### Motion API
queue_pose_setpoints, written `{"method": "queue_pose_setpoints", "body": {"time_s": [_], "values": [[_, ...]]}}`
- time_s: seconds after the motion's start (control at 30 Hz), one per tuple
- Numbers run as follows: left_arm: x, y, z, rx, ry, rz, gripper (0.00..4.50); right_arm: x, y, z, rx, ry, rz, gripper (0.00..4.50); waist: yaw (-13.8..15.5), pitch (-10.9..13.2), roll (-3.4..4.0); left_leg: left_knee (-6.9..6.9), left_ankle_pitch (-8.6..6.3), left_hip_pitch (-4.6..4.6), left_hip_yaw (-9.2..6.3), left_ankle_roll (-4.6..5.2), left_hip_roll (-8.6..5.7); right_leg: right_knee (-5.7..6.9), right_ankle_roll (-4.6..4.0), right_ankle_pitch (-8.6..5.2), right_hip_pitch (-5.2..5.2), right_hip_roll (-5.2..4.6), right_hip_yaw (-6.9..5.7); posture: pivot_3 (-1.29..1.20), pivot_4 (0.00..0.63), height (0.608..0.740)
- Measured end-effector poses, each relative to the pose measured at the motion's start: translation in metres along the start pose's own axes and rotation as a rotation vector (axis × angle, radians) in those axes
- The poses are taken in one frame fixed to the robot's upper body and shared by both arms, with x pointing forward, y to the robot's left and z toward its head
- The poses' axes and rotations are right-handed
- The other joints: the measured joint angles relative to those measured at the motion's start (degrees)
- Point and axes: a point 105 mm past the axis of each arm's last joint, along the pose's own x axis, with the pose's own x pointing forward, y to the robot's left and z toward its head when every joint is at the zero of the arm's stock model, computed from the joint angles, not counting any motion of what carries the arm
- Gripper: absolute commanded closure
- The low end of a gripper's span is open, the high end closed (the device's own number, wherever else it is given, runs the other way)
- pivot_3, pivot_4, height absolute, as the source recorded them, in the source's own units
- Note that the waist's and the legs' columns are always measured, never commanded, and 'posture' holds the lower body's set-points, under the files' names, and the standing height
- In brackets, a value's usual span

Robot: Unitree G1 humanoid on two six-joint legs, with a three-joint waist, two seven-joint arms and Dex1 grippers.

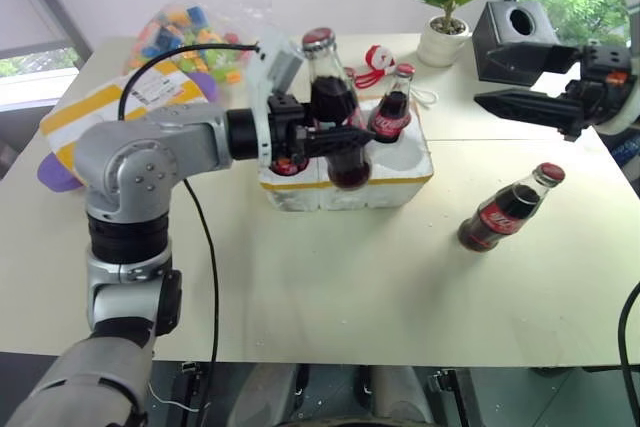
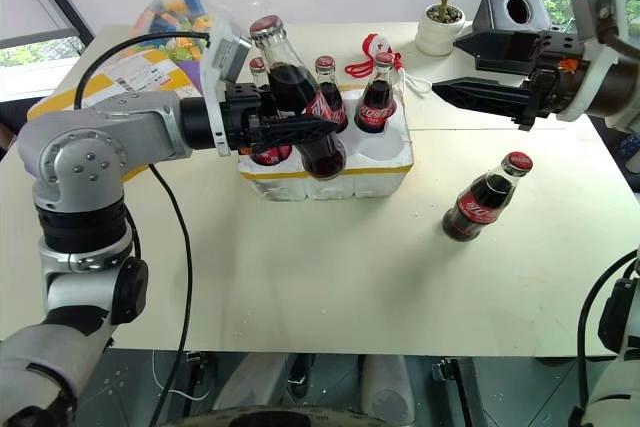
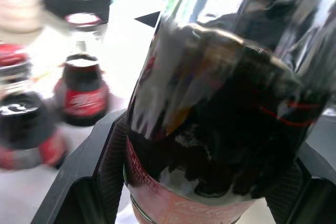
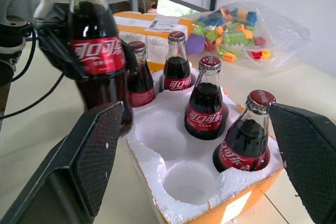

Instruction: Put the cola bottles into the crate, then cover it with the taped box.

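Near the middle of the pale surface [image 1: 330, 297] we see the crate [image 1: 345, 182], a white foam block with a thin yellow band. Four bottles stand in its wells in the right wrist view: two toward the far end [image 4: 177, 69] and [image 4: 139, 77], one in the middle [image 4: 206, 100], and one at the near corner [image 4: 245, 140]. Two wells [image 4: 191, 182] show open, one of them beside the held bottle.

Our left gripper [image 2: 290, 132] has its fingers pinching a cola bottle [image 2: 298, 97] around its body. That bottle hangs tilted over the near left side of the crate, its base low against the front wall, its red cap up and leaning away. It blocks our sight of the bottles behind it in the head views.

Our right gripper [image 2: 475, 72] hovers above the surface to the right of the crate, fingers spread wide and holding nothing. Below it, well apart from the crate, the sixth bottle [image 2: 485, 197] stands upright.

Behind the crate rest a red-and-white trinket [image 2: 375, 52] and a potted plant [image 1: 447, 7], with a black box [image 1: 515, 42] further right. At the far left lies the taped box [image 1: 120, 107], and behind it a clear bag of coloured blocks [image 1: 190, 32]. A black cable [image 1: 200, 247] loops across the left arm.
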Motion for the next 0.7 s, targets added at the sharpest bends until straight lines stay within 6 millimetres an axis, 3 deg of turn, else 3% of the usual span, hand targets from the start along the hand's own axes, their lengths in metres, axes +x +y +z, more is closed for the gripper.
{"method": "queue_pose_setpoints", "body": {"time_s": [0.23, 0.37, 0.7], "values": [[0.009, -0.003, -0.006, -0.021, 0.024, -0.010, 1.69, 0.001, 0.000, 0.000, 0.000, -0.002, -0.001, 0.00, -0.02, 0.00, 0.00, -0.01, -0.01, 0.00, 0.00, 0.01, 0.00, 0.00, 0.00, 0.00, 0.00, 0.01, 0.00, 0.00, 0.150, 0.732], [0.019, 0.016, -0.019, -0.088, 0.055, 0.084, 1.69, 0.002, 0.005, -0.004, -0.004, 0.012, 0.006, 0.00, 0.06, 0.02, -0.03, -0.01, -0.11, -0.01, 0.00, 0.20, 0.00, 0.01, 0.00, 0.00, 0.00, 0.01, 0.00, 0.00, 0.150, 0.732], [0.031, 0.039, -0.017, -0.238, -0.065, 0.206, 1.69, -0.002, 0.006, -0.009, 0.012, 0.007, -0.017, 0.00, 0.11, 0.01, -0.03, 0.02, -0.13, -0.02, 0.00, 0.22, -0.01, -0.01, 0.01, 0.00, 0.01, -0.01, -0.01, 0.00, 0.150, 0.732]]}}
